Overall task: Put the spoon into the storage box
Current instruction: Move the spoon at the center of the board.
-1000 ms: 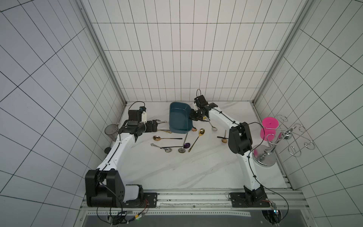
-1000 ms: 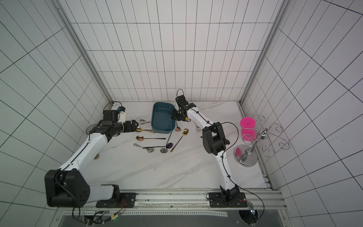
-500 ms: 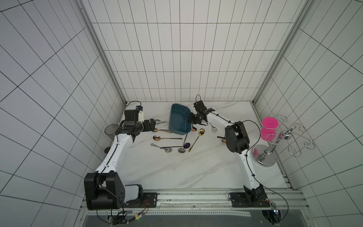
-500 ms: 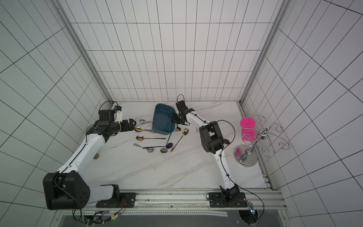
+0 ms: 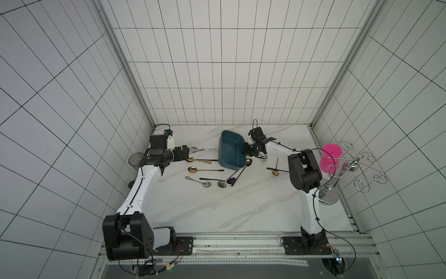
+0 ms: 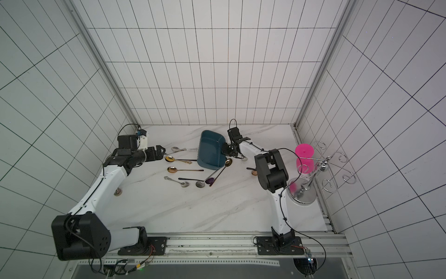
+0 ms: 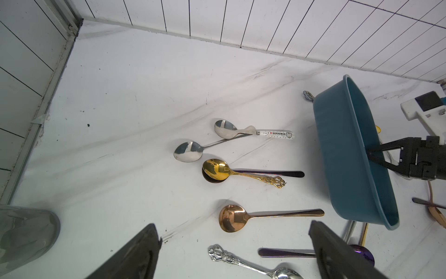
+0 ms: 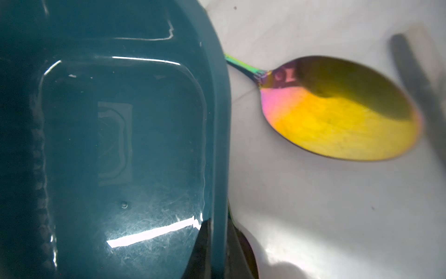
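Top views first: the storage box sits at the back middle of the white marble table, tipped up rather than flat, its opening leaning toward the right arm. The right gripper is clamped on the box's right long rim, seen in both top views. The left gripper is high over the table, left of the box, with its jaws spread and nothing in them. A gold spoon lies just beside it. The other spoons are scattered on the table between the arms (every one I can see is outside the box). A grey tumbler stands by the left wall. A pink cup is close to a chrome wire rack at the right edge. Left wrist view: the left fingers stand wide apart. A copper spoon lies on the table ahead of them, untouched. Beyond it the gold spoon rests across a dark one, then come two silver spoons, one with a white printed handle. The box shows its outer wall here, and the right gripper bites its rim. Right wrist view: the inside of the box fills most of the frame. The dark fingers sit on either side of the rim, squeezed onto it. A rainbow-tinted spoon lies on the table just outside the rim, its handle running under the edge of the box.
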Controlling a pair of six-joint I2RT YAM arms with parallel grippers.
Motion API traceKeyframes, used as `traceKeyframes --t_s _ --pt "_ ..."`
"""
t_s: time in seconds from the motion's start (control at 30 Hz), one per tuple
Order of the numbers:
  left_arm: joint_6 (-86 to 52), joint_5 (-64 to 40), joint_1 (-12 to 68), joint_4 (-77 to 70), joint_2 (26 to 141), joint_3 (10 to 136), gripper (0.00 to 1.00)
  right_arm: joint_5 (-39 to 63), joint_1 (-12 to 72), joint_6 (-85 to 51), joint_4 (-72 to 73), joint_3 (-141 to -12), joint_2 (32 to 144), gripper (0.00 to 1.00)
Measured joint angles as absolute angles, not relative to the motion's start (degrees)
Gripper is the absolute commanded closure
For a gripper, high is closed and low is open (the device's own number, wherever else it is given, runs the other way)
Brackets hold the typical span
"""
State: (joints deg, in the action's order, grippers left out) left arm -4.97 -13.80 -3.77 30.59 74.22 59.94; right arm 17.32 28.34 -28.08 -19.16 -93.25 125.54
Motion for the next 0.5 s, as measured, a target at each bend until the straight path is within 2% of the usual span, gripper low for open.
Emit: traceKeyframes --t_s 0.3,0.5 --pt "-5.0 -14.0 -3.8 30.4 74.2 59.9 0.02 15.4 21.5 -24.6 -20.3 -82.6 117.1 1.00" --pt "-5.0 -14.2 -3.8 30.2 74.2 59.9 0.02 16.8 18.2 -22.7 -26.9 -84.8 115.7 1.00"
